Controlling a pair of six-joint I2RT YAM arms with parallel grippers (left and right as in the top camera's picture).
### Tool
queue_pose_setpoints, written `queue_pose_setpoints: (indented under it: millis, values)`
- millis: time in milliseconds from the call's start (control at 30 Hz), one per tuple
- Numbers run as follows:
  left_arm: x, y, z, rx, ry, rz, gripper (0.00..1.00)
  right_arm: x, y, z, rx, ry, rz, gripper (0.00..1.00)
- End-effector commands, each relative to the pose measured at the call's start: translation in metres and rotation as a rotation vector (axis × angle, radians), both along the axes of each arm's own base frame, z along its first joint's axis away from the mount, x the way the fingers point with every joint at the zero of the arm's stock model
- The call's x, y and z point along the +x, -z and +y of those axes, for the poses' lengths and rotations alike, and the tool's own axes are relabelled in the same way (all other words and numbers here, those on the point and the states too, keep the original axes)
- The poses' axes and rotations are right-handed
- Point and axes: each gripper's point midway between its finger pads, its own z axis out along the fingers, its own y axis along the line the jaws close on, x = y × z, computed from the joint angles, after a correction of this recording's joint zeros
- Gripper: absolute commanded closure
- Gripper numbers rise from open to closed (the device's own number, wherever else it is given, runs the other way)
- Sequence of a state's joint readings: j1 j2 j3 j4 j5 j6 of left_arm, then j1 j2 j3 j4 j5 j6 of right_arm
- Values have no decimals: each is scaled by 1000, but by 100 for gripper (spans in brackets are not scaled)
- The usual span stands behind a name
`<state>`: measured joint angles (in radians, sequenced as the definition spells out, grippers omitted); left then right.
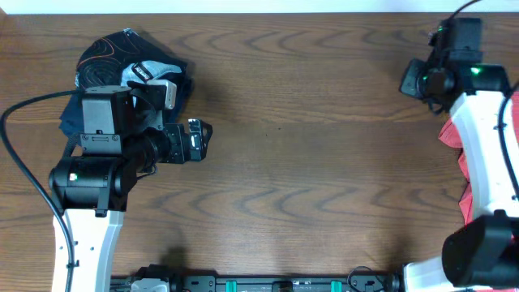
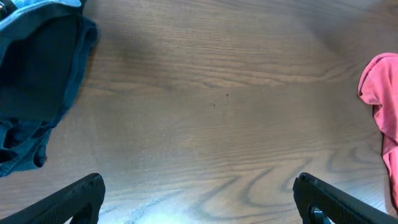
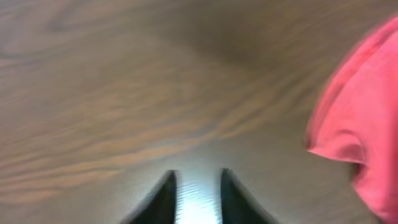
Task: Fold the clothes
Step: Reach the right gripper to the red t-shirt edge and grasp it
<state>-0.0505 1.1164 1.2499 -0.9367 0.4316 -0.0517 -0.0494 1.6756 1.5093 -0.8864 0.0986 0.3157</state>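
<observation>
The coral-red T-shirt [image 1: 451, 135] lies crumpled at the table's right edge, mostly hidden under my right arm; its lettering is not visible. It also shows at the right edge of the left wrist view [image 2: 382, 87] and of the right wrist view [image 3: 367, 112]. My left gripper [image 1: 199, 139] is wide open and empty over bare wood at the left [image 2: 199, 186], far from the shirt. My right gripper [image 1: 418, 79] is at the far right, just left of the shirt. Its fingers [image 3: 197, 177] are a narrow gap apart with nothing between them.
A pile of navy and black garments with a grey-white patterned piece [image 1: 122, 61] sits at the far left, partly under my left arm; it also shows in the left wrist view [image 2: 37, 68]. Bare brown wood table [image 1: 324, 146] spans the middle.
</observation>
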Motion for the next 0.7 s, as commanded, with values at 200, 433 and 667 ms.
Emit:
queue_pose_setpoints:
  millis: [200,433,667]
  values:
    - [-4,-3,-2,-3,12,11,2,-25,88,-88,-48,248,259,61]
    - [-5,-2,-1,-2,11,11,2,-46,159,-113,12,359,436,62]
    - [-4,-3,-2,-3,11,10,2,-60,189,-125,48,399,509,66]
